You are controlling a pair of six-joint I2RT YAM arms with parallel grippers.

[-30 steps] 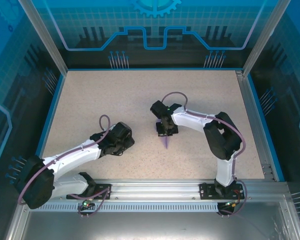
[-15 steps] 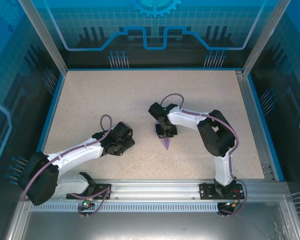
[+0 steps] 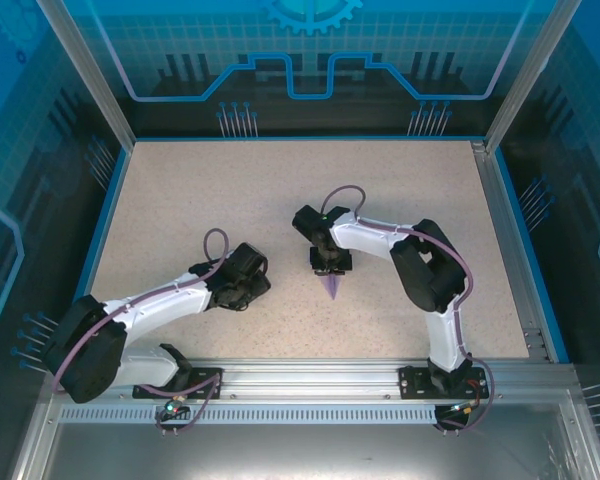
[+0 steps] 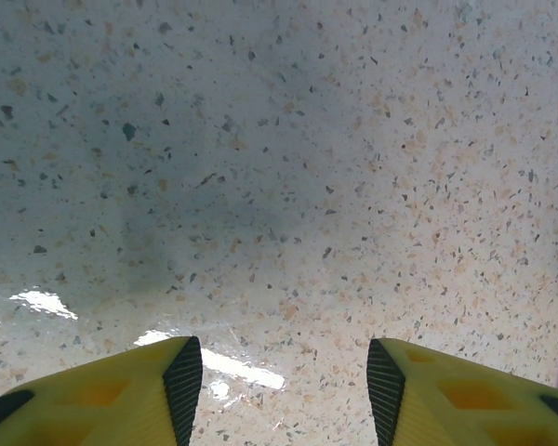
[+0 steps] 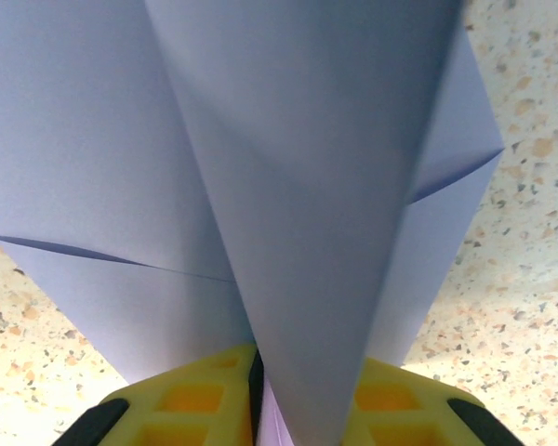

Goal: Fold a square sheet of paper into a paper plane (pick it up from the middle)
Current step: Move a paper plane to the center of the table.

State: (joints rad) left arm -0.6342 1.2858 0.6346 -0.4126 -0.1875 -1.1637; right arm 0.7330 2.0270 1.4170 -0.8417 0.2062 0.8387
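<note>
The paper plane [image 3: 332, 287] lies near the middle of the counter [image 3: 230, 200], its pointed end towards the arm bases and its other end under the right tool [image 3: 331, 262]. From the right wrist, the right tool [image 5: 259, 376] is clenched on the plane [image 5: 288, 186]. The two yellow fingers [image 5: 181, 401] almost meet, with a raised fold of the paper pinched between them. The layered flaps spread away from the grip over the speckled surface.

The left tool [image 3: 248, 285] sits well to the left of the plane, apart from it. From its own wrist the left tool [image 4: 284, 372] stands released: its yellow fingers [image 4: 102, 395], faced with dark ribbed pads, are parted with only bare counter [image 4: 279, 139] between them.

The paper is thin, matte, pale lavender, with sharp straight creases and overlapping triangular panels that narrow to a slim dart. The counter is a beige, terrazzo-like slab flecked with dark and orange specks, slightly glossy — a white glare streak shows close to the left fingers. An aluminium rail [image 3: 310, 375] runs along the near edge and carries both arm bases. Blue-tinted panels printed with grid and circuit patterns, held in metal posts, enclose the other sides.
</note>
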